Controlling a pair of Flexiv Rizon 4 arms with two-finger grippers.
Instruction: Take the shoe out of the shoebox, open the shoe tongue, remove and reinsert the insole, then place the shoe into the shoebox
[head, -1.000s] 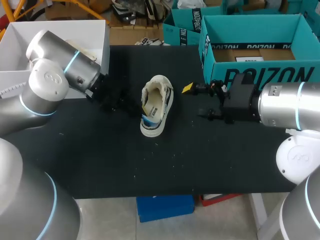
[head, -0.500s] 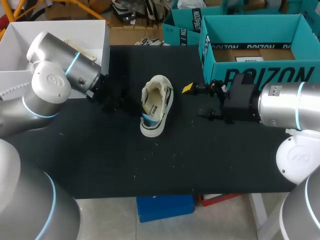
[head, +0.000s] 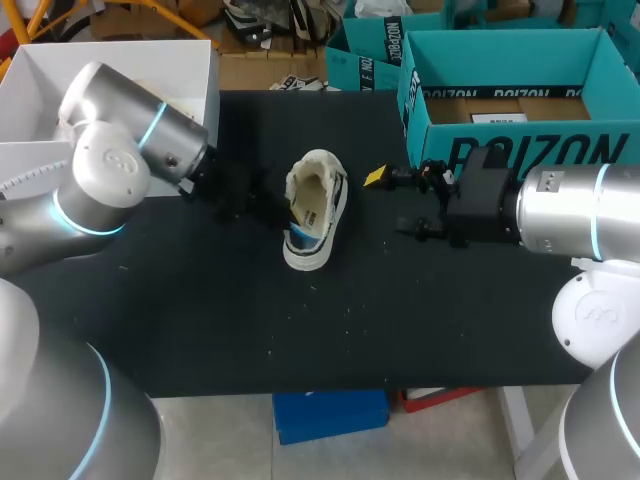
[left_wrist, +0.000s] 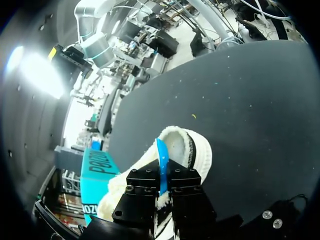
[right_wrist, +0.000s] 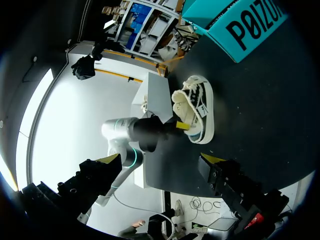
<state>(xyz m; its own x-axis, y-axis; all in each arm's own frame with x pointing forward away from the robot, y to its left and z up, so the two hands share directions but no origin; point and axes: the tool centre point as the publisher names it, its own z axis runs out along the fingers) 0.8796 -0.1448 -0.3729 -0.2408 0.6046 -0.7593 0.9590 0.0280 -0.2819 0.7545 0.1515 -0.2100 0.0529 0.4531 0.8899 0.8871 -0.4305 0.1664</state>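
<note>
Looking down from the head camera, I see the shoe (head: 318, 195) out on the black table (head: 200, 320), near the middle and well apart from the teal shoebox (head: 590, 75), which stands open at the far right. The shoe is cream with a white sole and stands upright on its sole, its opening facing up. My left gripper (left_wrist: 161, 176) is right at that opening. In the left wrist view its two fingers are pressed together on the thin blue insole (left_wrist: 161, 155), which stands on edge between them and runs up out of the shoe. The right wrist view shows a yellow tip of that gripper against the shoe's collar. My right gripper (head: 395, 203) hangs between the shoe and the shoebox, close to the box's front wall, touching neither. Its fingers are spread wide with nothing between them, and both yellow tips show far apart in its own wrist view. A white box (head: 205, 60) sits at the far left corner, behind my left arm.
</note>
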